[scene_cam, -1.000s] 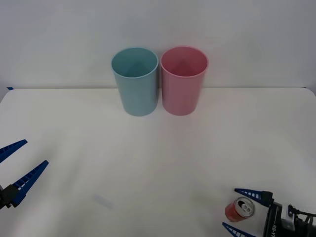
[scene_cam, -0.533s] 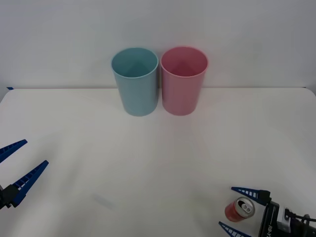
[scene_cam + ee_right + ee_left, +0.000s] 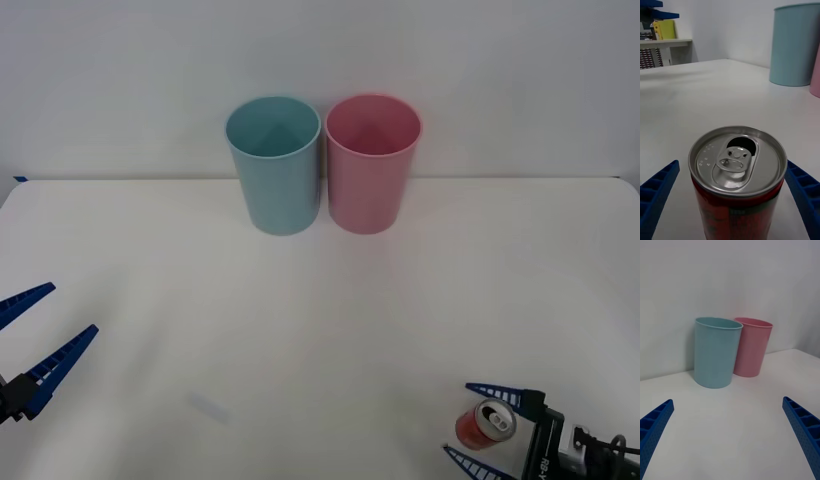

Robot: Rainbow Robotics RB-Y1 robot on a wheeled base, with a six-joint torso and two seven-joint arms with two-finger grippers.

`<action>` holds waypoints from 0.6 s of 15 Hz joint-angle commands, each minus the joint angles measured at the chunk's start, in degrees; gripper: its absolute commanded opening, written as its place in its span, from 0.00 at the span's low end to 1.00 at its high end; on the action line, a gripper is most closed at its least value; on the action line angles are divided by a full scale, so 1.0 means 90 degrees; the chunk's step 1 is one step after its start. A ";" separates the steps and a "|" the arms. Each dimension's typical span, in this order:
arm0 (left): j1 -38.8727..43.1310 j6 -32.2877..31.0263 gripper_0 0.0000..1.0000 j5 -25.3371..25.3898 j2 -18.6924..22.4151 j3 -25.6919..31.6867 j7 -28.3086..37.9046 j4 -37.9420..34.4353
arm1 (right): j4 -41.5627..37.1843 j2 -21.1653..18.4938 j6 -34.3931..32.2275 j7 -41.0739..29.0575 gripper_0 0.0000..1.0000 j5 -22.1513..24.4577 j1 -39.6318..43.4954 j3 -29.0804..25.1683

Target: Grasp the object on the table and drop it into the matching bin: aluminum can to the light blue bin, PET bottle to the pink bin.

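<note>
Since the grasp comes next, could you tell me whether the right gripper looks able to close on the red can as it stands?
Probably yes: the right gripper is open with a finger on each side of the upright aluminum can, nothing between them.

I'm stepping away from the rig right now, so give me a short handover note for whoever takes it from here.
Right gripper: open, fingers on either side of the aluminum can, not closed on it.
Left gripper: open, idle at the table's near left edge.
Can stands upright, near right of the table. Light blue bin and pink bin stand side by side at the far edge, both upright.
Done: right gripper lined up around the can.
Left: close, lift, carry to the light blue bin, drop.
</note>
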 commanded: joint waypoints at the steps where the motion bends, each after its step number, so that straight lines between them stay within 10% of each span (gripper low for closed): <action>1: 0.0000 0.0000 1.00 0.0000 0.0000 0.0000 0.0000 0.0000 | -0.0002 -0.0008 0.0212 0.0020 0.00 -0.0044 0.0001 0.0080; 9: 0.0000 0.0000 1.00 0.0000 0.0000 0.0000 0.0000 0.0000 | -0.0002 -0.0008 0.0242 -0.0068 0.00 -0.0201 0.0010 0.0158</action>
